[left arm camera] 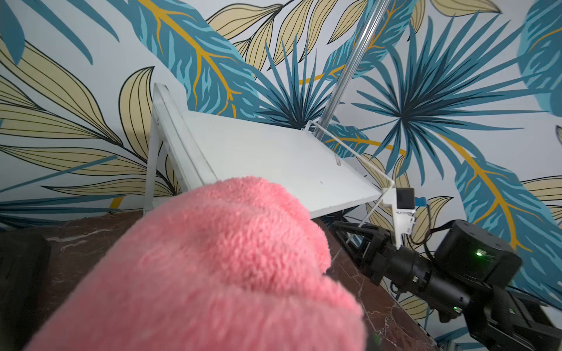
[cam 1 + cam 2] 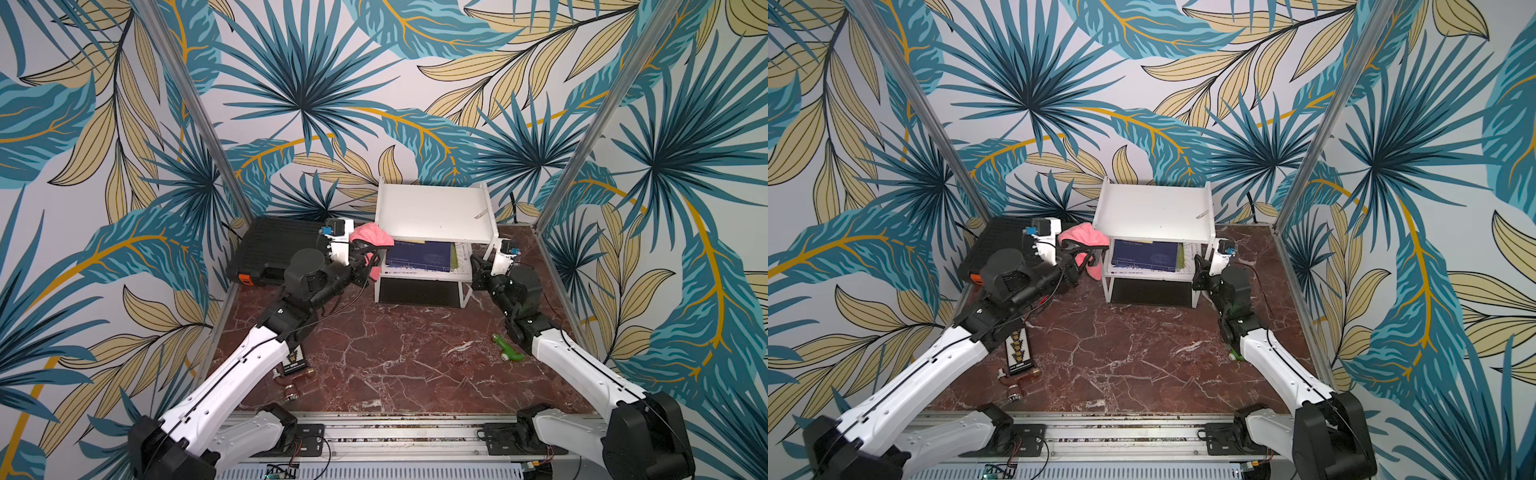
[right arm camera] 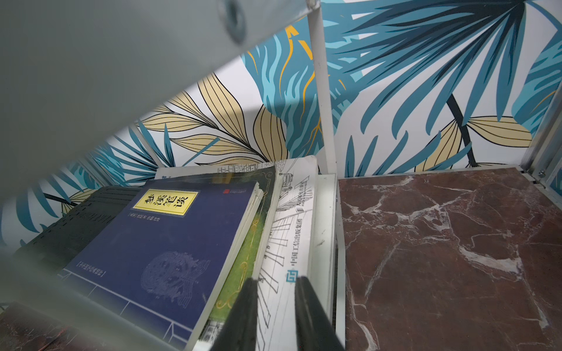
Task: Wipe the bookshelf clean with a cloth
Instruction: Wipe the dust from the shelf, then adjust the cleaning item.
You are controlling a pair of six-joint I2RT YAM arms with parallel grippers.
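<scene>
The cloth [image 1: 213, 258] clenched in the left hand [image 2: 368, 254] fills its wrist view; the right wrist view alone shows the blue book [image 3: 152, 243] title, and I cannot tell the right hand [image 3: 275, 282] grasp.

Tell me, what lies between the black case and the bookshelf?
The left gripper, shut on the cloth, is there, beside the bookshelf; both top views show it.

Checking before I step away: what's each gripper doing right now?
Left gripper: closed, holding the cloth.
Right gripper: jaws slightly apart at the white book on the bookshelf; whether it grips cannot be told.
</scene>
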